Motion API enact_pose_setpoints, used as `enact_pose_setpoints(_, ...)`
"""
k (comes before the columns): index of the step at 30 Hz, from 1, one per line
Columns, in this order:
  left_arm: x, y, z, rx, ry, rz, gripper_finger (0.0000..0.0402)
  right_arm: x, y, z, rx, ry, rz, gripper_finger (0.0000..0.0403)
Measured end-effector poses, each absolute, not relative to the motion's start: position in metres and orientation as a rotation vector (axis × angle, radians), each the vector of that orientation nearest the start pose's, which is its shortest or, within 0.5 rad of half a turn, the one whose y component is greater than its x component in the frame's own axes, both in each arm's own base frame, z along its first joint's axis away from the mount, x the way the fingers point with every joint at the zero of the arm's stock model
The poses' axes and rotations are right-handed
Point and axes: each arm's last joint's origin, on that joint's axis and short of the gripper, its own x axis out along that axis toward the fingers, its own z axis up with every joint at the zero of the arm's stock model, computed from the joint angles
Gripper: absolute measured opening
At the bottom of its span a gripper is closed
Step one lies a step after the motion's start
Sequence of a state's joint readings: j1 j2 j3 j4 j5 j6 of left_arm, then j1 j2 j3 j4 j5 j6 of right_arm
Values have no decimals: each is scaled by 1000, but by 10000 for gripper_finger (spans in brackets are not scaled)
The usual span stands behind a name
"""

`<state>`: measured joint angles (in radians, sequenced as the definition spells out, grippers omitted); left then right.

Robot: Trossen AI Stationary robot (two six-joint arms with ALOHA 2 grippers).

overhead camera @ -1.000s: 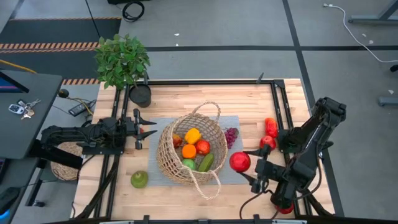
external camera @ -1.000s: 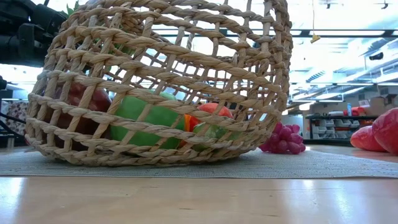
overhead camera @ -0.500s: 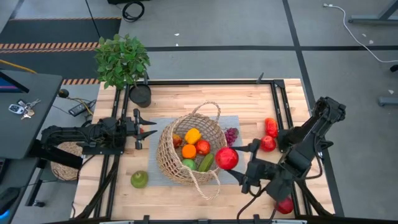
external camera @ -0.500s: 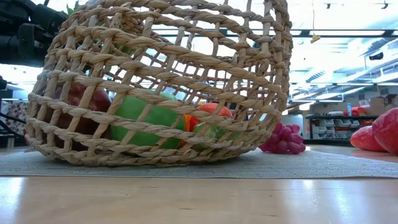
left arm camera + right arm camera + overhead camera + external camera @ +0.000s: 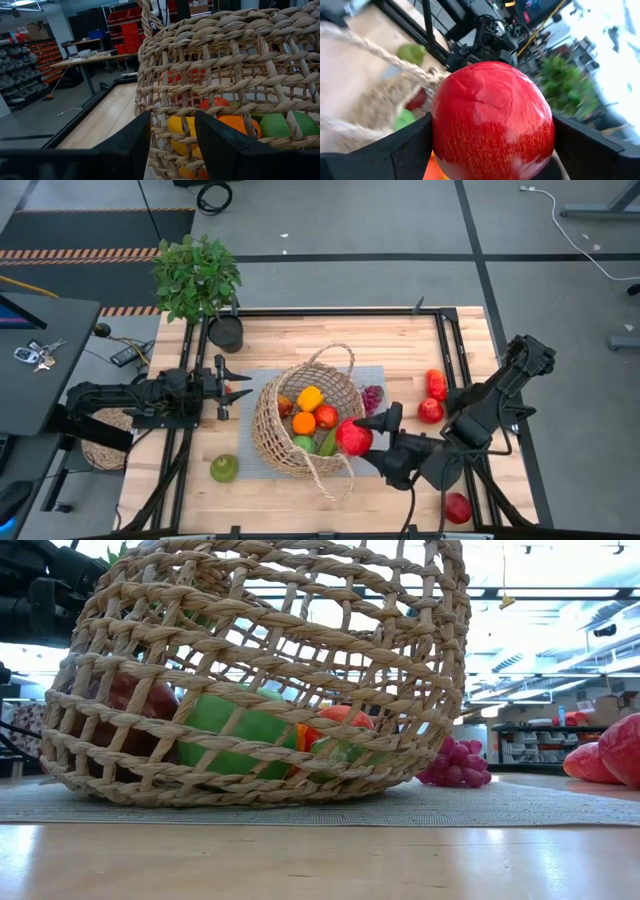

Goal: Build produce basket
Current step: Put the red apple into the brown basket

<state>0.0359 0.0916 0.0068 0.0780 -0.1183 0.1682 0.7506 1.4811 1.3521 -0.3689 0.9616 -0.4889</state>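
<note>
High view: basket (image 5: 303,420) sits mid-tabletop on a grey mat (image 5: 375,385), already holding an orange, a yellow pepper (image 5: 310,397), a red apple and green items. Right gripper (image 5: 372,438) is over the basket's right rim, jaws clamped on another red apple (image 5: 353,437). Left gripper (image 5: 232,387) waits just beside the basket's left wall, jaws apart, holding nothing. Still loose: grapes (image 5: 372,397) on the mat's right edge, red pieces (image 5: 434,384) toward the right edge, another red fruit (image 5: 457,507) near the front right corner, green apple (image 5: 224,468) toward the front left. Potted plant (image 5: 197,275) at the back left corner.

Low view: basket wall fills most of the frame w/ green and orange produce behind the weave; grapes beside it at mat level. No jaws seen.

Left wrist view: two dark fingers (image 5: 133,140) parted, close to the weave; contact unclear.

Right wrist view: apple fills the frame, gripped on both sides at its widest part.

Judgement: the fruit looks hard, smooth and a bit slippery, prob. fairly heavy, so a grip across the middle suits. The basket looks light and springy and may shift if bumped.
</note>
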Motion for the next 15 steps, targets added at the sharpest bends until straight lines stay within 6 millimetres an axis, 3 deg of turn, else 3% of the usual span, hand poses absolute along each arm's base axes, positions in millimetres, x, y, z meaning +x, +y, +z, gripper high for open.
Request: enact_pose_setpoints(15,103,7,166,168,20,154,160,271,176,354,-1582,522,-93,369)
